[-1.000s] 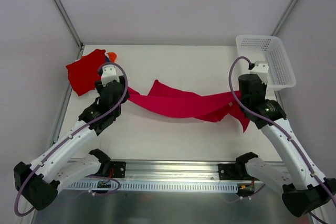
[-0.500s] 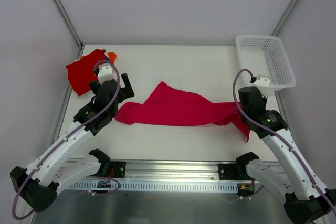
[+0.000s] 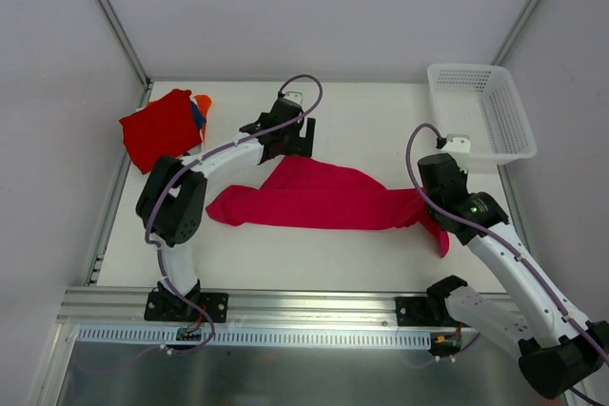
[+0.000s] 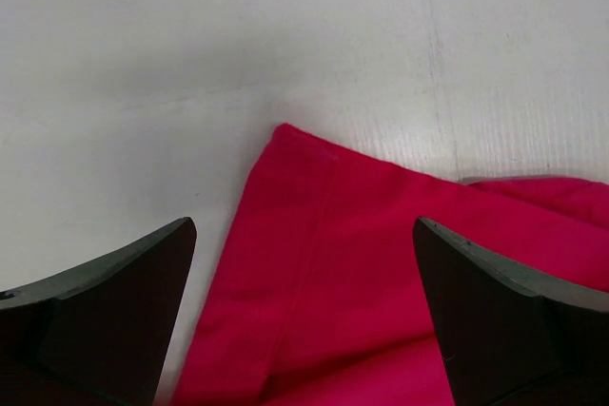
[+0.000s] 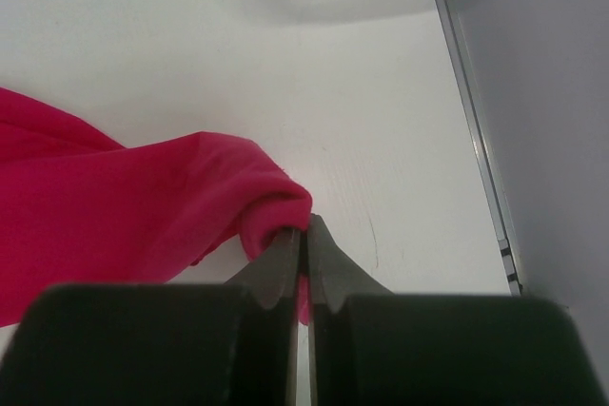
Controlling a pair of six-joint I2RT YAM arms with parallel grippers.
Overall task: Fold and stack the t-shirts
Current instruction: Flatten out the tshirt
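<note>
A magenta-pink t-shirt (image 3: 319, 199) lies stretched across the table's middle. My right gripper (image 3: 430, 199) is shut on its right end, which bunches at the fingertips in the right wrist view (image 5: 190, 206). My left gripper (image 3: 290, 145) hovers open over the shirt's upper back corner (image 4: 324, 235); its fingers (image 4: 105, 311) hold nothing. A folded red t-shirt (image 3: 157, 128) lies at the back left on a stack, with orange and blue cloth (image 3: 199, 107) peeking out beside it.
A white mesh basket (image 3: 481, 106) stands at the back right, close behind my right arm. A metal rail (image 3: 285, 303) runs along the table's near edge. The enclosure wall stands to the right of the table (image 5: 533, 92).
My left gripper let go of the shirt's left end and swung back and right to the shirt's upper corner. The shirt's left part dropped flat on the table. My right gripper kept its grip.
</note>
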